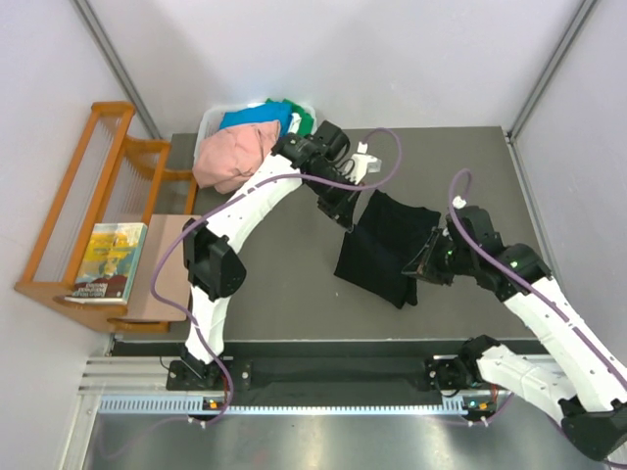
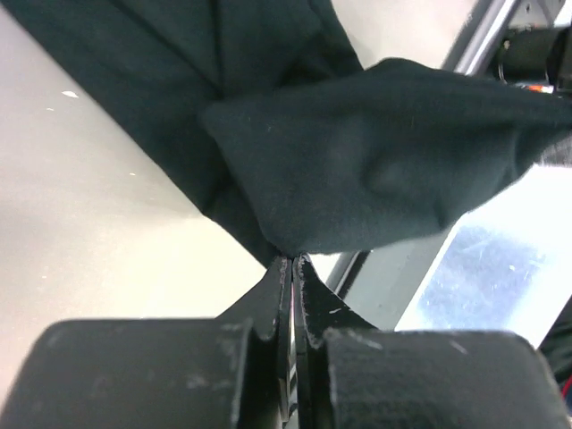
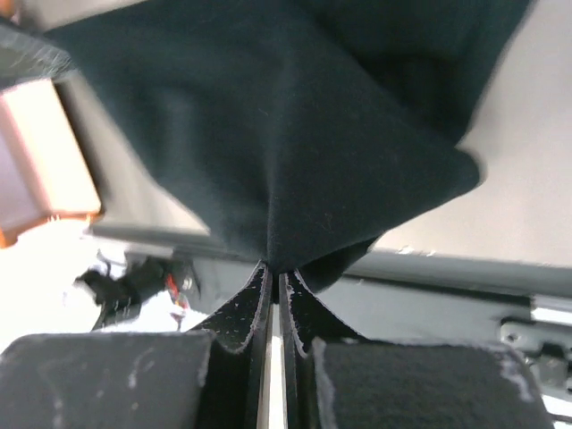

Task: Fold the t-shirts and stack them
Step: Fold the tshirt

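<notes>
two robot arms hold a black shirt (image 1: 387,245) between them, right of the middle of the table (image 1: 284,284).
left gripper (image 1: 343,211) and right gripper (image 1: 424,264) are each clamped tight on a pinch of its cloth. to fold well, i judge they should draw the edge taut and level, then lay it flat. pink shirt (image 1: 235,157), blue shirt (image 1: 257,116) and green shirt (image 1: 302,119) sit piled in the bin (image 1: 209,125) at the far left corner. no writing is readable.

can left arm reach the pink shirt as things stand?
Likely within reach: the pink shirt lies unobstructed atop the pile in the bin, near the arm. But the left hand is shut on the black shirt, so it must let go first.
</notes>
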Available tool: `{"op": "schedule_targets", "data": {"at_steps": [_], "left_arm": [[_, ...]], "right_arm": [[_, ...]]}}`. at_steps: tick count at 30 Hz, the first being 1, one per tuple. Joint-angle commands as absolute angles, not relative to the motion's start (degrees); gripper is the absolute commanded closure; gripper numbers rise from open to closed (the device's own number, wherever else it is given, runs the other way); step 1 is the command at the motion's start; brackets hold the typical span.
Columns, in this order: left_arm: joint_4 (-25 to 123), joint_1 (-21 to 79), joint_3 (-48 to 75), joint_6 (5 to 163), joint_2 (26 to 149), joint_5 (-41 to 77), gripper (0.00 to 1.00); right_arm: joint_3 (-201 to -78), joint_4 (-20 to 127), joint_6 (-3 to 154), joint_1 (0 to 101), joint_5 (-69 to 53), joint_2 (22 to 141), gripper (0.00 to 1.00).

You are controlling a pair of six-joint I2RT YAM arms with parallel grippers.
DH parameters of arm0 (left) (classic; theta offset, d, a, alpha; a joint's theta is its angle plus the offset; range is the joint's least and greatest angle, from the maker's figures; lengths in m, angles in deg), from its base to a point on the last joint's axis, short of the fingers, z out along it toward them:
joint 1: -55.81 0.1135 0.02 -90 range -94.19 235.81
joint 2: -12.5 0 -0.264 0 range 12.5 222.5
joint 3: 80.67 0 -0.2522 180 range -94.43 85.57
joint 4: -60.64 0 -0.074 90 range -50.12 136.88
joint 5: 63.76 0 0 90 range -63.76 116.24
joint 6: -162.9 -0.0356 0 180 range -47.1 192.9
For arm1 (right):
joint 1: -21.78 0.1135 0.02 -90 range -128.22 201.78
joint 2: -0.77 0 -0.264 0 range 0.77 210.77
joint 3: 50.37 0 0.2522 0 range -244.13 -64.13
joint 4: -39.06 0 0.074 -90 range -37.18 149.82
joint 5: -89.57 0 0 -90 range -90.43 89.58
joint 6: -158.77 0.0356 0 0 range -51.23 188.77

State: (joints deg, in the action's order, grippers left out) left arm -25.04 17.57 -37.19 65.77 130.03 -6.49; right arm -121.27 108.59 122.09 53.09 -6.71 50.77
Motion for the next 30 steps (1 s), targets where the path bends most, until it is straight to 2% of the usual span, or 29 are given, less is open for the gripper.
{"op": "schedule_targets", "data": {"at_steps": [1, 5, 11, 20, 30], "left_arm": [[-21.2, 19.6, -43.0, 67.2, 130.6, -6.5, 1.0], [-22.0, 20.2, -48.5, 68.0, 134.5, -6.5, 1.0], [-17.7, 20.3, -49.4, 69.2, 138.3, -6.4, 1.0], [-13.4, 20.3, -55.4, 71.0, 148.7, -6.1, 1.0], [-4.5, 22.1, -61.9, 75.6, 156.4, -4.7, 1.0]], "right_arm": [[-118.7, 103.7, 115.8, 45.6, -9.5, 51.7, 1.0], [-114.9, 98.2, 113.0, 37.9, -13.9, 55.2, 1.0], [-111.2, 87.0, 113.5, 32.1, -18.0, 61.1, 1.0], [-117.7, 79.5, 111.9, 24.2, -20.9, 72.6, 1.0], [-118.3, 71.8, 112.6, 18.4, -24.2, 82.5, 1.0]]}}
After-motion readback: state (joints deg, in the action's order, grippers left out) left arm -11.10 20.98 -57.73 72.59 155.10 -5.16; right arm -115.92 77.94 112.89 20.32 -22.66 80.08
